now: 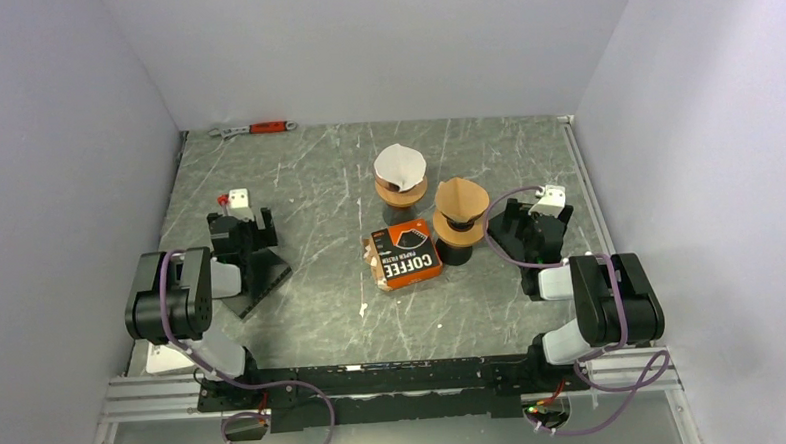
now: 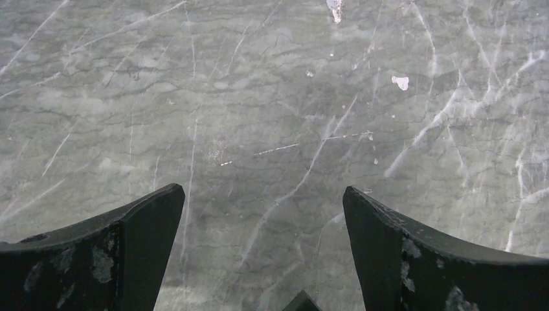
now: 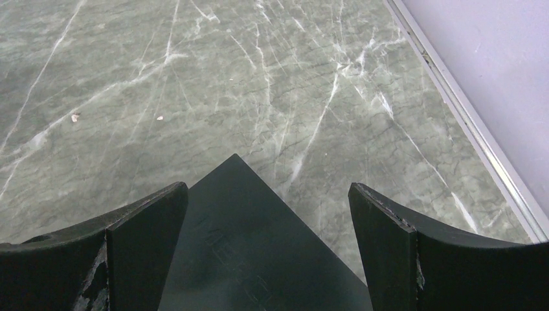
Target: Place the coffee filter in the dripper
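Note:
A white coffee filter (image 1: 399, 166) sits in a brown dripper (image 1: 401, 195) at the table's middle back. A brown filter (image 1: 461, 199) sits in a black dripper (image 1: 458, 241) to its right. An orange and black box of coffee paper filters (image 1: 406, 254) lies in front of them. My left gripper (image 1: 253, 250) rests low over the table at the left, open and empty; its wrist view (image 2: 262, 191) holds only bare marble. My right gripper (image 1: 514, 229) is just right of the black dripper, open and empty (image 3: 268, 188). Neither wrist view holds the drippers.
An orange-handled tool (image 1: 257, 129) lies at the back left edge. A small white scrap (image 1: 363, 308) lies in front of the box. A metal rail (image 3: 466, 123) and the wall bound the table on the right. A dark flat plate (image 3: 249, 240) shows between my right fingers.

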Motion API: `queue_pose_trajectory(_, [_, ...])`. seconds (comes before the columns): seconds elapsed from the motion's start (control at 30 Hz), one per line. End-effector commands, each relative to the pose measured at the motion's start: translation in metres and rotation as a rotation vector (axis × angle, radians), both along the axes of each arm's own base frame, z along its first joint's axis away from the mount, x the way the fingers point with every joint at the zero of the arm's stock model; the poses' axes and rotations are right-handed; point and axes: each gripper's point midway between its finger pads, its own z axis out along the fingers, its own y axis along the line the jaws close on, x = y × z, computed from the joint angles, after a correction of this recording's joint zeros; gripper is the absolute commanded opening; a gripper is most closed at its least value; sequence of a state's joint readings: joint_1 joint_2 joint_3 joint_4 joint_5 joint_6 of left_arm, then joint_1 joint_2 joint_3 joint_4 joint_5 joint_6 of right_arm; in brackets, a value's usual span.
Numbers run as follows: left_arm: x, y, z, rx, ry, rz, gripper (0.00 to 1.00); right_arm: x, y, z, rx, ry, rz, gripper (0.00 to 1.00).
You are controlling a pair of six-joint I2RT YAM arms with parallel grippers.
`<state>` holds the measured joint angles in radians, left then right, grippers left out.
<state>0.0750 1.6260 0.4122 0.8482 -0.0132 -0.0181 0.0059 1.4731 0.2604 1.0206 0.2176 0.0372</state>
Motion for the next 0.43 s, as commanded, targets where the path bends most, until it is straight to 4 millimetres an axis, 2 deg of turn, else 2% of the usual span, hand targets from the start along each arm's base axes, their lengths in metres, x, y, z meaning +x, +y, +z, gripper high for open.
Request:
queue_pose_trajectory(0.0, [0.0087,-0.0028,0.0151,-0.006,-0.080,-0.014,0.99,0.0045,0.0011,0.0146,0.014,-0.065,0.002,1.00])
queue_pose_trajectory(0.4, [0.0078,-0.0044,0.0122,-0.008,-0.060,-0.017,0.99,0.0048,0.0011,0.0150,0.015,-0.067,0.002,1.00])
